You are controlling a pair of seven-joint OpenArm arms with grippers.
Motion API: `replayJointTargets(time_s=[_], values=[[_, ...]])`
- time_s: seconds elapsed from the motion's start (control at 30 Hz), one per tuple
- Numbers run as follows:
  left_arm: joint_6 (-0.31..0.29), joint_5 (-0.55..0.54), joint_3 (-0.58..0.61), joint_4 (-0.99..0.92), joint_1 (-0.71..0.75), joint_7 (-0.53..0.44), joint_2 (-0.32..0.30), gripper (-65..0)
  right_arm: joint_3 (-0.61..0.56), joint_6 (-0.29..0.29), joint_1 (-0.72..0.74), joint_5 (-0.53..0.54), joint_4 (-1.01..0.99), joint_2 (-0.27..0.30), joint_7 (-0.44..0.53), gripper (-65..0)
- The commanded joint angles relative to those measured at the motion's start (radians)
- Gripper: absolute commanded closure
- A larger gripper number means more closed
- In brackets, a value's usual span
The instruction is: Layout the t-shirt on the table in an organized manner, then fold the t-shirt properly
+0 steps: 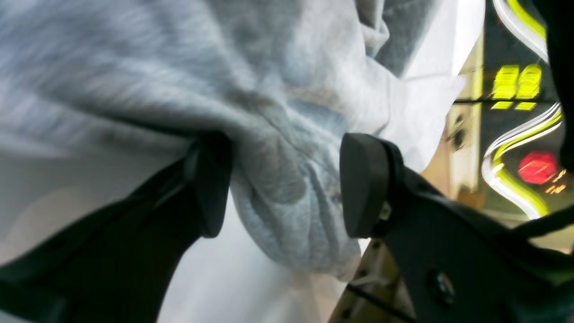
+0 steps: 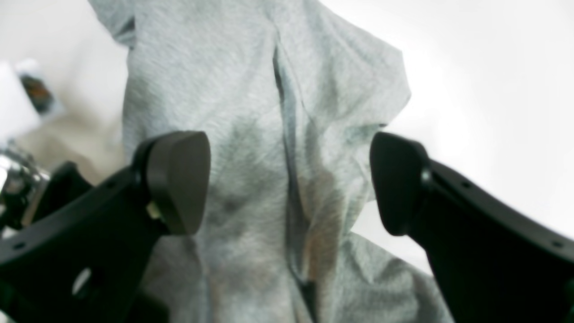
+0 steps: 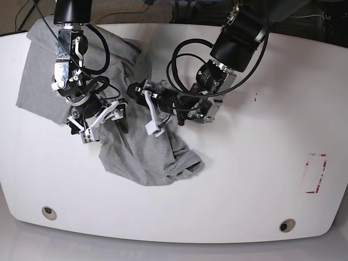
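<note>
The heather-grey t-shirt (image 3: pixel 141 157) lies crumpled on the white table (image 3: pixel 244 179), running from the far left corner to the middle. My left gripper (image 3: pixel 147 109) is low over the shirt's middle. In the left wrist view its pads (image 1: pixel 363 188) stand apart, with a thick bunch of shirt (image 1: pixel 287 197) between them touching both. My right gripper (image 3: pixel 100 122) is over the shirt's left part. In the right wrist view it (image 2: pixel 289 184) is open, with creased cloth (image 2: pixel 202 67) under the gap and nothing pinched. No lettering shows.
A red tape mark (image 3: pixel 314 174) is at the right of the table. Grommet holes sit near the front edge at left (image 3: pixel 49 212) and right (image 3: pixel 287 225). Black cables (image 3: pixel 185 60) loop off the left arm above the shirt.
</note>
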Motion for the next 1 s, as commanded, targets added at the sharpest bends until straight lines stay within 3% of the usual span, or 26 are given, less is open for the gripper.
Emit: replayJointTargets(time_s=[0.0,0.33,0.57,0.97], values=[[0.008,0.035,0.020,-0.002,-0.002,0.028,0.006,-34.0,0.005,0.003,0.022,0.006,0.014,0.011,0.029,-52.3],[0.008,0.030,0.039,-0.002,-0.004,0.028,-0.001,-4.6,0.005,0.003,0.095,0.005,-0.054,0.011,0.030,-52.5],[0.005,0.029,0.039,-0.002,-0.005,0.028,-0.077,-4.2,0.005,0.003,0.102,0.006,-0.058,0.016,0.030,-52.5],[-0.156,0.035,0.037,-0.002,-0.053,0.028,-0.271,-4.0,0.004,0.003,0.121,0.008,-0.072,0.013,0.029,-52.5]])
